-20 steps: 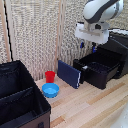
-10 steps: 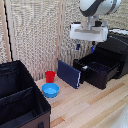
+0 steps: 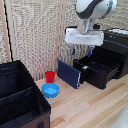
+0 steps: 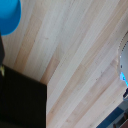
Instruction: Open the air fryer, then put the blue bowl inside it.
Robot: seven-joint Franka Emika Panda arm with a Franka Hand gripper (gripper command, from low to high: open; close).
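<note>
Bench planks of pale wood carried everything. At the exterior view's left sat a black fabric bin with compartments. At the exterior view's right stood the air fryer, its deep black drawer pulled out toward the middle. Above the drawer hung the gripper, its blue-tipped fingers spread apart with nothing between the jaws. A dark-blue slab leaned upright just beside the drawer's front. The blue bowl rested on the planks beside the bin, clear of the jaws, and showed as a blurred blue edge in the wrist view. Just behind it stood a small red cup.
</note>
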